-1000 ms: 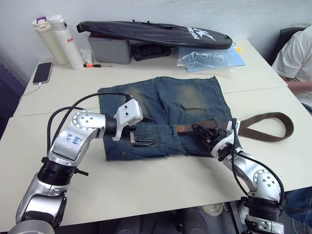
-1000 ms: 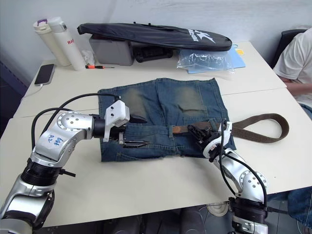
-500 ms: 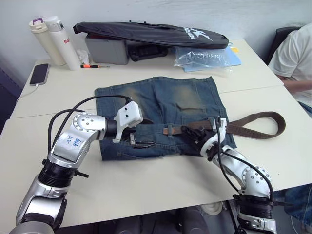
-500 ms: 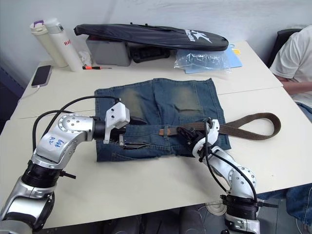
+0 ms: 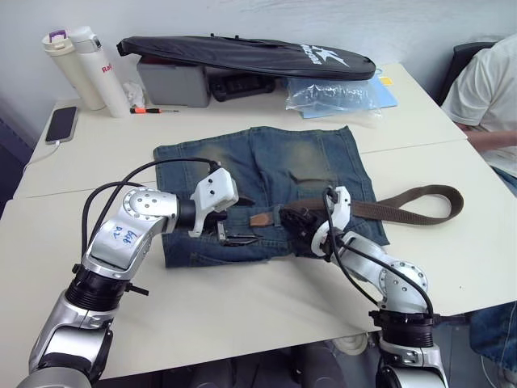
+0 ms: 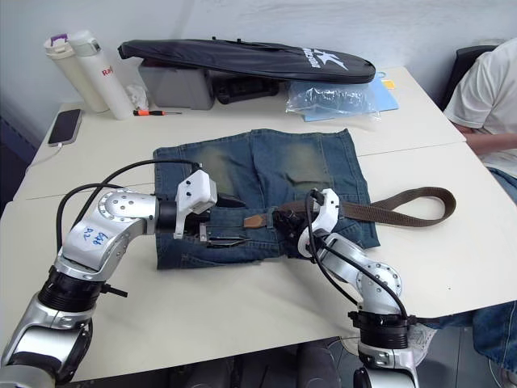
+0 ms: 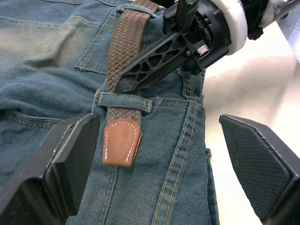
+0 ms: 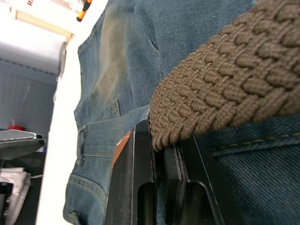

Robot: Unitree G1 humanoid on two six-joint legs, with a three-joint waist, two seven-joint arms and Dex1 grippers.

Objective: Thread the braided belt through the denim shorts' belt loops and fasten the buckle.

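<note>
The denim shorts (image 5: 266, 182) lie flat on the table, waistband toward me. The braided belt (image 5: 388, 210) runs along the waistband from a slack bend on the table at the right. Its leather tip (image 7: 121, 143) pokes out from under one of the belt loops (image 7: 124, 101). My right gripper (image 5: 295, 220) is shut on the belt (image 8: 225, 93) just behind that loop. My left gripper (image 5: 238, 238) hovers over the waistband left of the tip, open, its fingers (image 7: 70, 159) either side of the tip without touching it. The buckle is hidden.
A long black zipped bag (image 5: 242, 55), a grey box (image 5: 174, 81), two bottles (image 5: 81, 61), a phone (image 5: 62, 124), an orange screwdriver (image 5: 149, 109) and a plastic bag (image 5: 335, 93) line the far edge. A person (image 5: 489, 89) sits at the right.
My right gripper has slid left along the waistband with the belt, carrying the tip further left through a loop. The slack bend on the table has shrunk. The left gripper has held still.
</note>
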